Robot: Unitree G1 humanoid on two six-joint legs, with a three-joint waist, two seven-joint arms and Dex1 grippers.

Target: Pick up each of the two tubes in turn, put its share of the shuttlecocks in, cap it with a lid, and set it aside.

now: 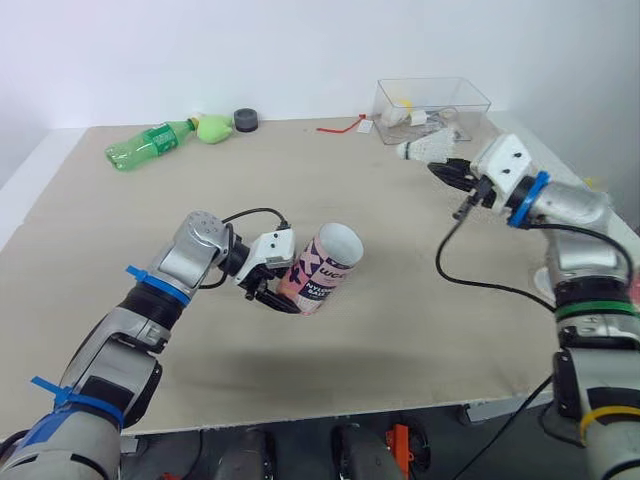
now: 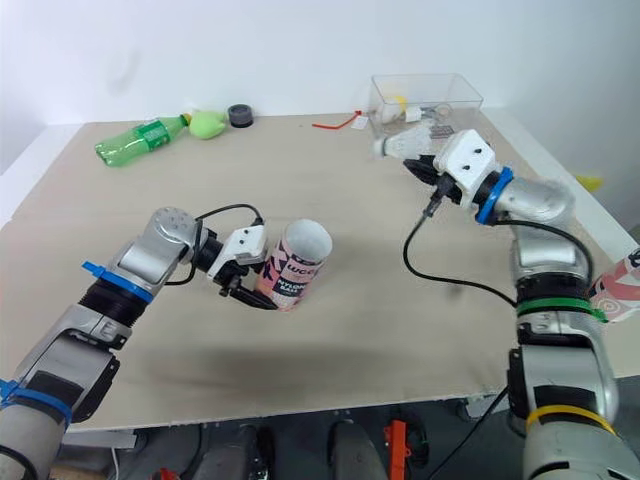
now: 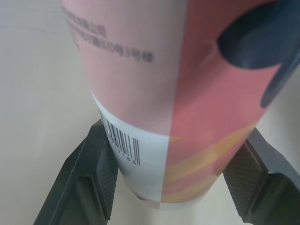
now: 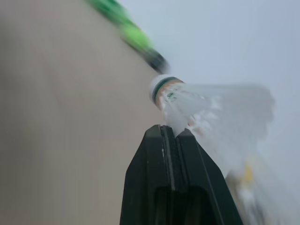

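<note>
Tube: the pink patterned cardboard tube [image 1: 325, 268] is mid-table and tilted, with its open mouth up and toward the robot's right. I cannot tell whether its base touches the beige table [image 1: 400, 340].
Left gripper: the left gripper [image 1: 283, 297] is clamped across the tube's lower end, one black finger on each side.
Shuttlecock: the white feather shuttlecock [image 1: 425, 150] hangs over the table's far right, just in front of the clear plastic box [image 1: 482, 100] and well apart from the tube.
Right gripper: the right gripper [image 1: 452, 172] is pinched tight on the feather skirt close behind the cork.
Risk, grip: a hold on feathers alone could let the shuttlecock swivel or slip, or could crush the feathers.
Risk, entry: the mouth is narrow and tilted. A skirt catching the rim could lever the tube round in its low grip.
Risk, lid: the black round lid [image 1: 246, 120] lies at the far edge beside the green plastic bottle [image 1: 150, 145], a long reach away.
Left wrist view: it shows the left finger at the edge of the white barcode patch and the right finger against the pink and yellow stripes. The head views add the mouth's tilt.
Right wrist view: it shows the jaws nipped together on the feathers, finer than the head views tell.
</note>
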